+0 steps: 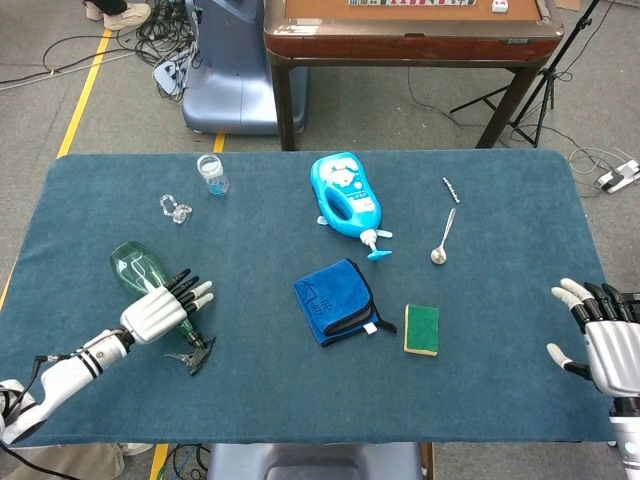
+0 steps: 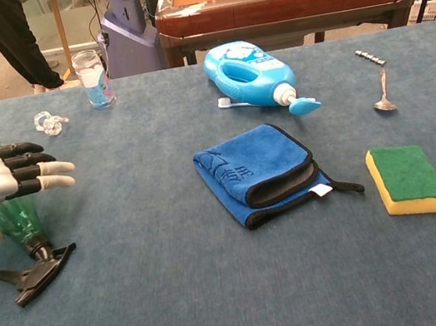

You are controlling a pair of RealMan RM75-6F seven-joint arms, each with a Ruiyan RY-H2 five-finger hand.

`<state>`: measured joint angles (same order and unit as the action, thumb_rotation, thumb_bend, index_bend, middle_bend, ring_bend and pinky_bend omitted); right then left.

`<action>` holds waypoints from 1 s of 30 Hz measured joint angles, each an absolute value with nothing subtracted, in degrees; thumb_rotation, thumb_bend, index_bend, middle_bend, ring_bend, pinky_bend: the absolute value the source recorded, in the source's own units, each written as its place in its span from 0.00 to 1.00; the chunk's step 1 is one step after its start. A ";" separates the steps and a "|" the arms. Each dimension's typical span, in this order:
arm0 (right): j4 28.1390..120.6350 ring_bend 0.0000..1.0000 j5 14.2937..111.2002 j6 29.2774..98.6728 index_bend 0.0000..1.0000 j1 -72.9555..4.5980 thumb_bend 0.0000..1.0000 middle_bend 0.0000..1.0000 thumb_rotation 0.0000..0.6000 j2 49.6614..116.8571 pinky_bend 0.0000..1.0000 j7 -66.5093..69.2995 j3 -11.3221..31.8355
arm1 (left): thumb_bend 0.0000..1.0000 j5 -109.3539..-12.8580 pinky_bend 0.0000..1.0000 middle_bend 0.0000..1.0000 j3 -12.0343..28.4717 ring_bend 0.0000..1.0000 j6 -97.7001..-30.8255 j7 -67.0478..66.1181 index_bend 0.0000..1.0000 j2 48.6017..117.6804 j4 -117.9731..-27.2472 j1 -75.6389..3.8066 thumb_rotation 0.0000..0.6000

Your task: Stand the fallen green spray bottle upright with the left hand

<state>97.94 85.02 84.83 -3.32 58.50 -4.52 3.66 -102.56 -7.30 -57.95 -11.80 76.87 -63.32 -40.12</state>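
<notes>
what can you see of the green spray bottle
The green spray bottle looks like clear green plastic with a black trigger head. It lies fallen on the blue table cloth near the table's left edge, base pointing away from the robot and nozzle toward it. The left hand is over its middle, fingers extended across it; whether they grip it is unclear.

Blue-clothed table [image 1: 500, 200] under sponge [image 1: 421, 329], spoon [image 1: 441, 240]
</notes>
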 measured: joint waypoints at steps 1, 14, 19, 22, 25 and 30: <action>97.81 0.09 84.97 84.84 0.21 -3.29 0.18 0.16 1.00 58.49 0.09 -4.33 3.67 | 0.28 -101.97 0.00 0.00 -6.82 0.00 -57.65 -12.64 0.10 77.00 -63.76 -40.20 1.00; 96.01 0.09 84.86 84.54 0.21 -3.22 0.18 0.16 1.00 58.94 0.09 -2.20 3.57 | 0.28 -90.69 0.00 0.11 -2.36 0.00 -51.05 -30.70 0.30 75.49 -72.90 -39.68 1.00; 95.73 0.09 84.89 84.72 0.21 -3.11 0.18 0.16 1.00 58.90 0.09 -1.87 3.57 | 0.28 -87.03 0.00 0.19 -1.59 0.03 -49.25 -34.58 0.35 74.65 -75.34 -39.24 1.00; 95.65 0.09 84.92 84.71 0.21 -3.06 0.18 0.16 1.00 58.92 0.09 -1.74 3.50 | 0.28 -85.75 0.00 0.21 -1.46 0.04 -48.80 -35.62 0.37 74.49 -76.11 -39.06 1.00; 95.60 0.09 84.96 84.75 0.21 -3.03 0.18 0.16 1.00 58.92 0.09 -1.59 3.50 | 0.31 -84.87 0.00 0.22 -1.43 0.05 -48.38 -36.66 0.37 74.46 -76.44 -39.03 1.00; 95.60 0.09 84.98 84.88 0.21 -2.93 0.18 0.16 1.00 58.87 0.09 -1.51 3.48 | 0.32 -83.12 0.00 0.29 -1.26 0.10 -47.99 -38.69 0.41 74.56 -76.78 -39.05 1.00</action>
<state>95.60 84.98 84.88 -2.93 58.87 -1.51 3.48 -83.12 -1.26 -47.99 -38.69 74.56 -76.78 -39.05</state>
